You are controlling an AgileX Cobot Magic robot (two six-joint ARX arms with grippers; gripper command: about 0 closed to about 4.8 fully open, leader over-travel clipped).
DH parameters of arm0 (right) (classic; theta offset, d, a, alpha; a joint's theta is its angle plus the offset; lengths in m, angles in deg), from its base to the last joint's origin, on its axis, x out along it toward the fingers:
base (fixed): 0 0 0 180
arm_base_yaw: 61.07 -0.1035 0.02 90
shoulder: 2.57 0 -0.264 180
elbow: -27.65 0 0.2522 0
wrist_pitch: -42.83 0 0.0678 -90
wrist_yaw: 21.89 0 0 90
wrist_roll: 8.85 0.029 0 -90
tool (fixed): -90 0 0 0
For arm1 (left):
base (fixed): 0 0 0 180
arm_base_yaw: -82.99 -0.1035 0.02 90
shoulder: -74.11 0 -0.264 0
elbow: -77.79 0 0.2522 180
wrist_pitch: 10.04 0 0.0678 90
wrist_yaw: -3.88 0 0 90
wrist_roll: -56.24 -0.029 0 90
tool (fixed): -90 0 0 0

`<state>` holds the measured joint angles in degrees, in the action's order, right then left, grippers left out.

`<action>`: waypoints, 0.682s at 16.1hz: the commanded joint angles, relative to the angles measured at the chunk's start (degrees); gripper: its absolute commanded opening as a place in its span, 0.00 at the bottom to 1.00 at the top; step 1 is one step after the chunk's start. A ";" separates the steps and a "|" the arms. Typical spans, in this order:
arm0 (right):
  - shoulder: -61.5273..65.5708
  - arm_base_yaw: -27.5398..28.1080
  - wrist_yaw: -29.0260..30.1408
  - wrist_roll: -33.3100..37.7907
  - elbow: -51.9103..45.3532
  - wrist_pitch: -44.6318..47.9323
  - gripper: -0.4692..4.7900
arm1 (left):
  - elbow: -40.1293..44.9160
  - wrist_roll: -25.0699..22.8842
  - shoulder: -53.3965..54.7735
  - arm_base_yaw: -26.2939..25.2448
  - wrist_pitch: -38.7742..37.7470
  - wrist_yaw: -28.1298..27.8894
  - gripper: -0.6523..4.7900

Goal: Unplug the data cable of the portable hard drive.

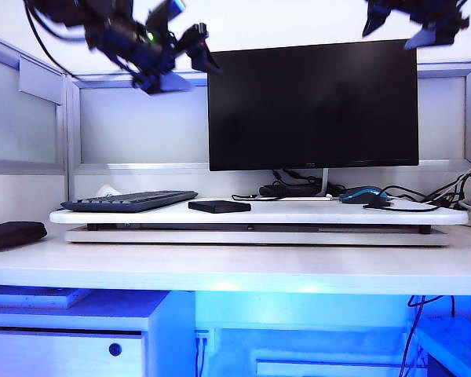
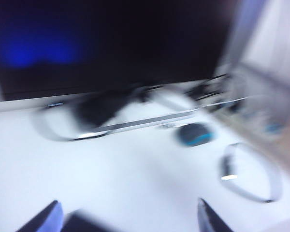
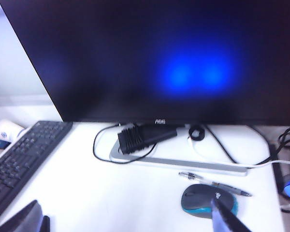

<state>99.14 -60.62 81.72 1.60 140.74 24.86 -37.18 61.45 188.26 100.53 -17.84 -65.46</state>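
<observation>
The portable hard drive [image 1: 219, 206], a small flat black slab, lies on the white riser [image 1: 298, 214] just right of the keyboard. A thin black cord, the data cable [image 1: 247, 197], lies unplugged at the right end of the riser, by the mouse; its bright metal plug shows. Both grippers hang high above the desk. My left gripper [image 1: 190, 31] is up in front of the monitor's top left corner, open. The left wrist view is smeared; my left gripper [image 2: 128, 215] is empty there, with a dark corner low between its fingertips. My right gripper [image 1: 400, 27] [image 3: 125, 215] is open and empty above the monitor's right end.
A black monitor [image 1: 314, 102] stands at the back, with a black block and looped leads [image 3: 145, 135] on its stand. The keyboard [image 1: 129, 201], a blue-and-black mouse [image 3: 208, 199], a pen [image 3: 215, 183] and tangled cords [image 1: 432, 196] share the riser. A black pouch [image 1: 12, 234] lies on the desk at left.
</observation>
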 commanded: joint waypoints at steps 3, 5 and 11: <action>-4.33 -0.04 -0.17 -0.20 0.26 -2.08 1.00 | -0.13 -5.73 -6.56 0.02 -8.11 -8.09 0.80; -6.58 -0.09 0.17 -0.20 0.26 -4.90 1.00 | -0.13 -5.97 -9.70 0.02 -10.47 -10.71 0.80; -15.87 -0.13 1.77 -0.15 0.22 -10.62 1.00 | -0.09 -6.73 -21.64 0.02 -15.65 -12.37 0.67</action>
<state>84.06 -60.66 83.27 1.58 140.74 14.13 -37.18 54.79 167.80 100.53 -32.66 -77.74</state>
